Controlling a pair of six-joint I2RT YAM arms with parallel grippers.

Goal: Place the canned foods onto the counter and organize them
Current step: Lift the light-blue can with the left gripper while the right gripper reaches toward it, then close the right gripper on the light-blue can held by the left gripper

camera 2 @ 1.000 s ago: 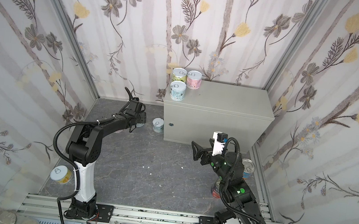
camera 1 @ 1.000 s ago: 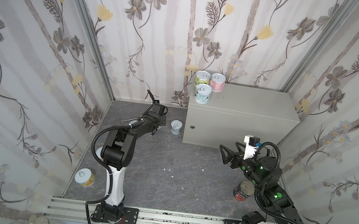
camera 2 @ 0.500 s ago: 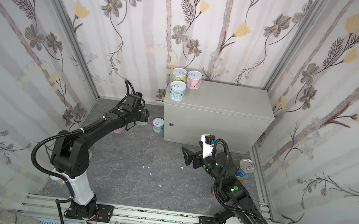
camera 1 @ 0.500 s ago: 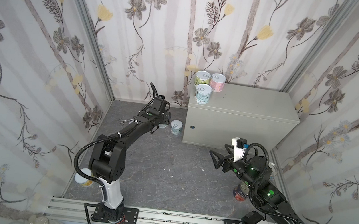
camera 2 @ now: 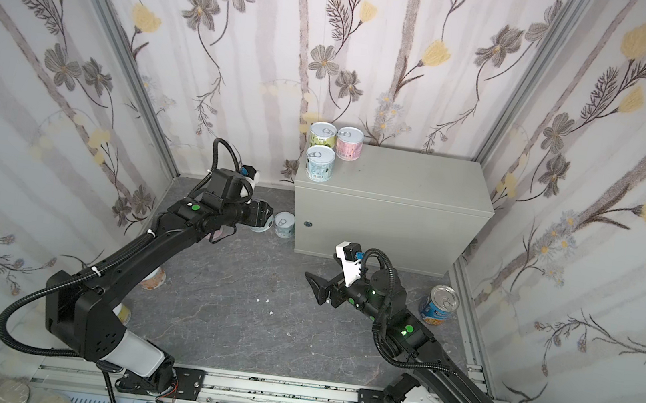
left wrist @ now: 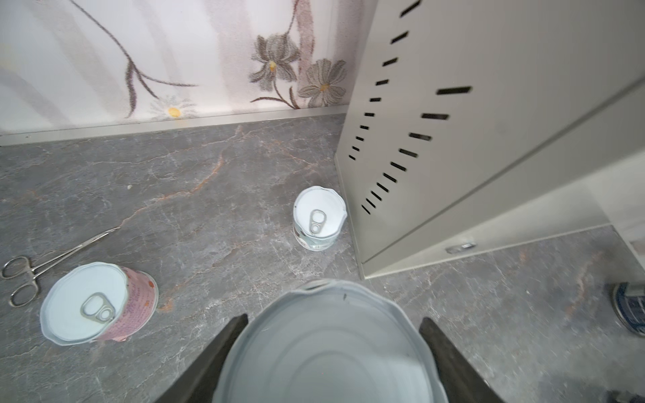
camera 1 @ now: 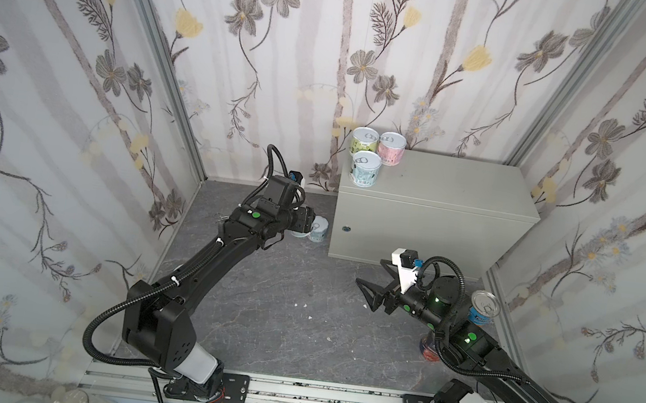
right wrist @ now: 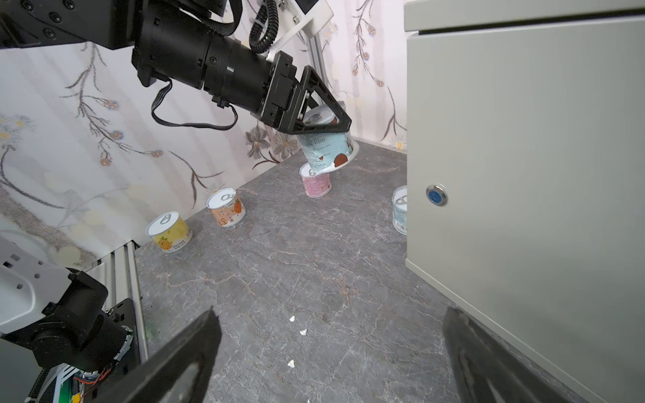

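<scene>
Our left gripper (right wrist: 325, 122) clamps a short blue can (right wrist: 328, 150), clear of the floor (camera 1: 281, 289) beside the counter's (camera 1: 440, 187) left front corner. The right gripper (camera 1: 371, 273) gapes empty before its front. Three cans (camera 1: 366, 168) stand on its back left corner, and six cans (right wrist: 226, 207) wait on the floor around it.

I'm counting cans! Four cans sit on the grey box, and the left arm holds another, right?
Not four: three cans sit on the grey box, as both top views show. The left fingers do hold another can.
</scene>
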